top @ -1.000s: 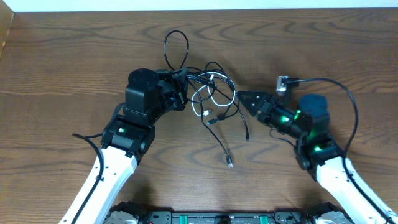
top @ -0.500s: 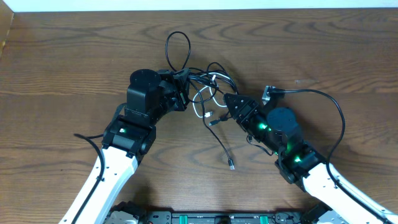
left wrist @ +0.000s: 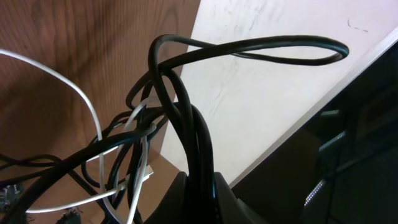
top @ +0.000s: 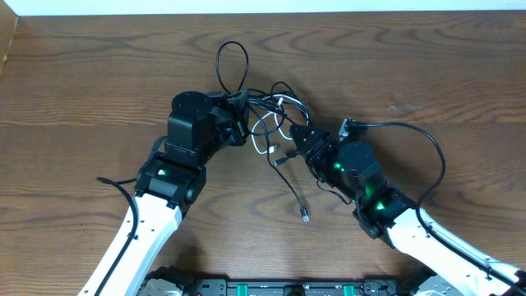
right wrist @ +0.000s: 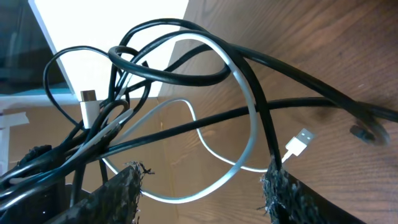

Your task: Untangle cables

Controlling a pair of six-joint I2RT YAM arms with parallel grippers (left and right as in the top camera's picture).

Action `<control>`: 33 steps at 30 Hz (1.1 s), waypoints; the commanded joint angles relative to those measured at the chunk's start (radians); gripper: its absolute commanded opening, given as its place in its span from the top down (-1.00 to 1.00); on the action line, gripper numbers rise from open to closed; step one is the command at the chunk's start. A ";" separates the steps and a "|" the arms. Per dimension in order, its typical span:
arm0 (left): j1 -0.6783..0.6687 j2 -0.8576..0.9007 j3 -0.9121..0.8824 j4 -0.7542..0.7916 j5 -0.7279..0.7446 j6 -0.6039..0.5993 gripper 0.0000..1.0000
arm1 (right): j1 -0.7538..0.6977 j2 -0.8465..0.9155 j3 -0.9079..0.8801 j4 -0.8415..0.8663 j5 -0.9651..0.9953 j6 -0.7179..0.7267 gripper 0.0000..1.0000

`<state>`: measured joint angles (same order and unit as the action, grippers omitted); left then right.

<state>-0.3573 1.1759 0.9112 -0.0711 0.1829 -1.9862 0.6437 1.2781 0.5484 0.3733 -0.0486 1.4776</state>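
The cables [top: 278,111] lie as a tangle of thin black cords and one white cord [top: 265,146] at the table's middle. One black loop [top: 233,64] sticks out toward the far edge, and a black end with a plug [top: 306,216] trails toward me. My left gripper [top: 241,108] is shut on a bundle of black cables [left wrist: 198,149] at the tangle's left side. My right gripper [top: 294,136] stands open at the tangle's right side. The white cord [right wrist: 247,106] curves through the gap between its fingers [right wrist: 121,186] without being pinched. A white plug [right wrist: 300,140] lies near the right finger.
The right arm's own thick black cable [top: 431,152] arcs over the table to the right. The left arm's cable [top: 111,182] lies at the left. The wooden table's [top: 427,57] far edge meets a white strip [top: 263,6].
My right arm has swung left and its open gripper has come in against the right side of the tangle. The left gripper has held still with its bundle.
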 commanded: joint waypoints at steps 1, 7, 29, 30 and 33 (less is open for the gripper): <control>-0.003 -0.022 0.018 0.009 0.028 -0.010 0.85 | 0.005 0.011 0.007 0.001 0.024 0.018 -0.23; -0.006 -0.022 0.018 0.009 0.148 -0.010 0.85 | 0.005 0.039 0.007 0.002 0.056 0.018 -0.08; 0.039 -0.022 0.018 0.008 0.007 0.023 0.85 | -0.082 0.047 0.007 -0.078 0.089 -0.351 0.98; 0.039 -0.022 0.018 0.008 0.006 0.042 0.85 | -0.093 0.047 0.007 -0.085 0.077 -0.358 0.98; 0.039 -0.022 0.018 0.008 0.002 0.143 0.85 | -0.138 0.047 0.007 -0.086 0.018 -0.448 0.98</control>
<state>-0.3225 1.1759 0.9112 -0.0711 0.2096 -1.9514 0.5430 1.3212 0.5484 0.2890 0.0158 1.1618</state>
